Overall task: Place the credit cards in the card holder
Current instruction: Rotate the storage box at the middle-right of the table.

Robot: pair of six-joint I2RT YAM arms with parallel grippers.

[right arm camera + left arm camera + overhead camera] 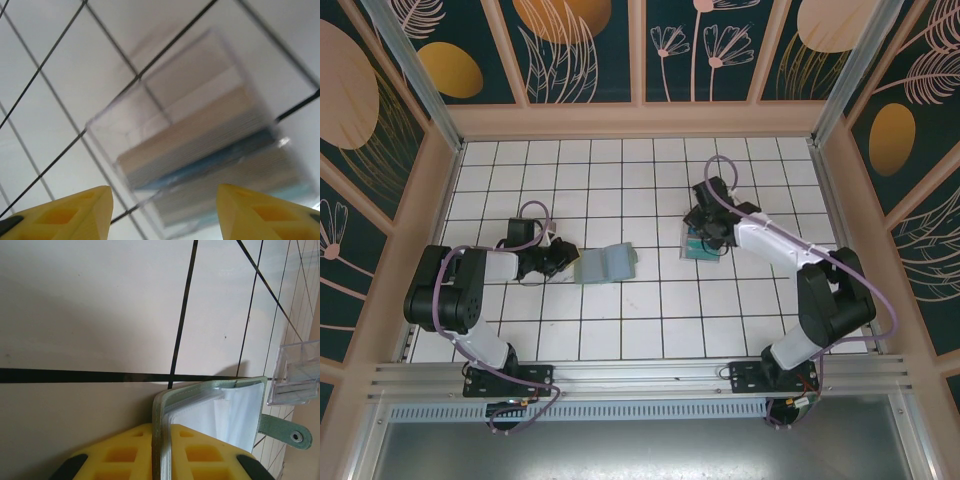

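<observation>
The sage-green card holder [605, 265] lies open on the white tiles left of centre. My left gripper [560, 258] is shut on its left cover, and the left wrist view shows that cover [161, 440] pinched between the yellow fingers [125, 455], with clear sleeves [230, 415] fanning out to the right. The credit cards [210, 150], a blurred teal and pale stack, sit in a clear tray [698, 243]. My right gripper [705, 232] hovers over that tray, open, with nothing between its yellow fingertips [85, 212].
Raised wooden walls border the tiled floor on the left, back and right. The metal rail with the arm bases [640, 378] runs along the near edge. The clear tray [295, 372] stands beyond the holder's snap tab [290, 432].
</observation>
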